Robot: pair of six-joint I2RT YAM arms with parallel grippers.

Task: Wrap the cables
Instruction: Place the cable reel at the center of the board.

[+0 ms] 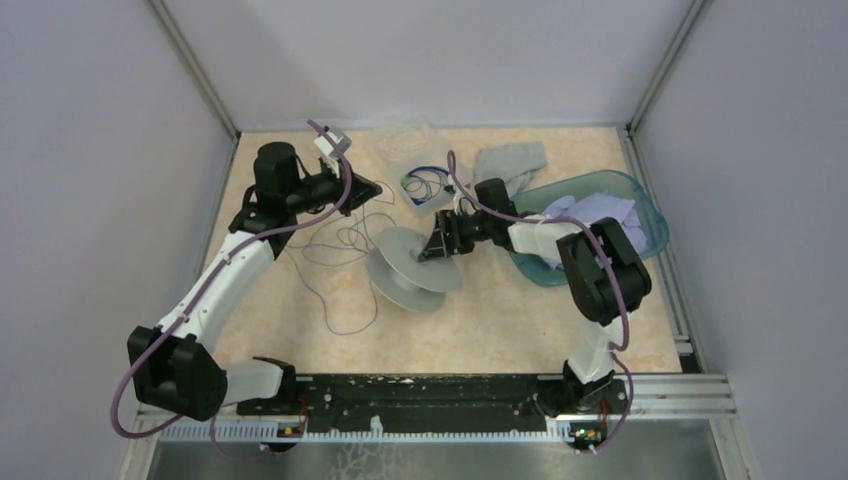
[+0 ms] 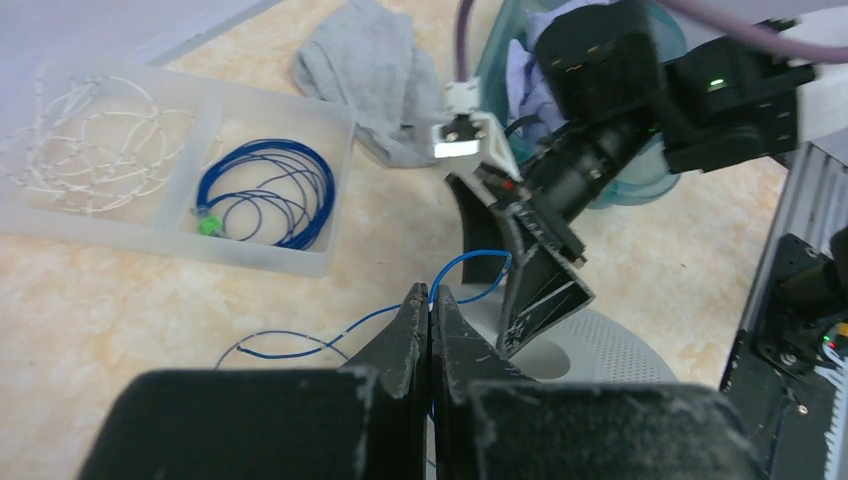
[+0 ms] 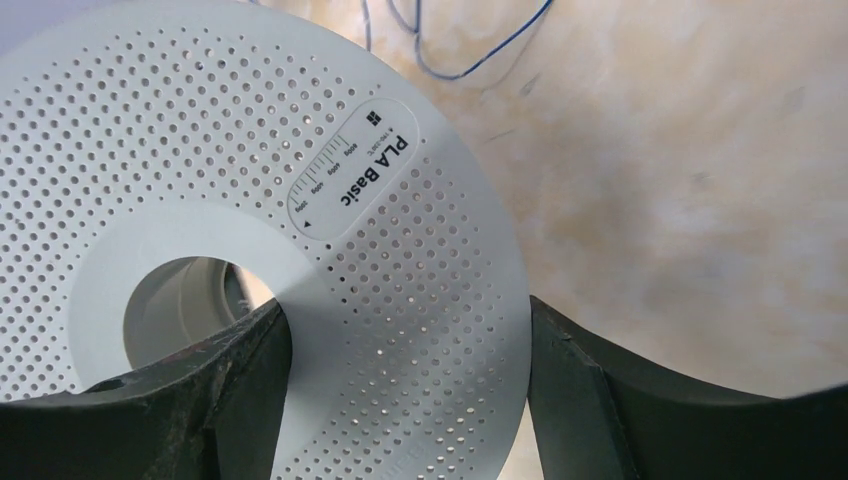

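The cable is a very thin dark wire lying in loose loops on the table left of the pale grey spool. My left gripper is above those loops. In the left wrist view it is shut on the cable, which looks blue up close and curves on toward the spool. My right gripper holds the spool tilted on edge. Its jaws span the perforated flange, one finger in the hub hole and one at the outer rim. A cable loop lies beyond.
A clear divided tray at the back holds a bright blue wire coil with a green end and a white wire. A grey cloth lies beside it. A teal basin of pale cloths stands at the right.
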